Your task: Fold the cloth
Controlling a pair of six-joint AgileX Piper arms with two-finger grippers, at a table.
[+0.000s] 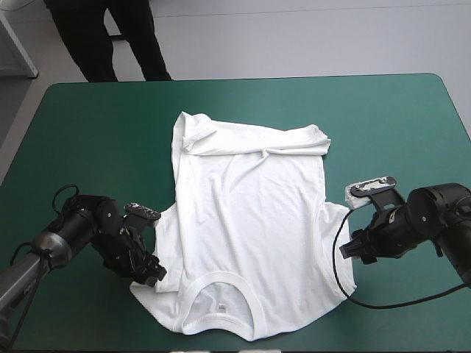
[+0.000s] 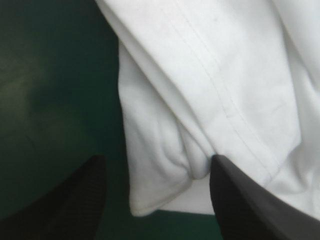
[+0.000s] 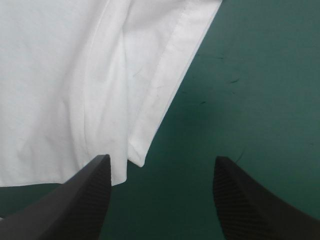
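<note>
T-shirt [image 1: 250, 220] — white, short-sleeved — is seen spread nearly flat at the middle of the worktop [image 1: 88, 132], whose cover is teal-green. Its neckline [image 1: 221, 298] is turned to 6 o'clock, toward the near edge. Its hem [image 1: 250, 140] is turned to 12 o'clock, where a band of cloth is folded back over the body.

The left pincer [image 1: 151, 273] is set at about 8 o'clock of the garment, low beside one sleeve. In the left wrist view its black fingers are held spread, and the sleeve's rumpled corner [image 2: 155, 190] lies between them, right up against one finger.

The right pincer [image 1: 352, 250] is placed at about 4 o'clock, just beside the other sleeve. Its fingers are likewise held apart. In the right wrist view that sleeve's pointed corner [image 3: 137, 157] is seen close to one finger, while bare cover fills the rest of the gap. The cloth is pinched by neither pincer.
</note>
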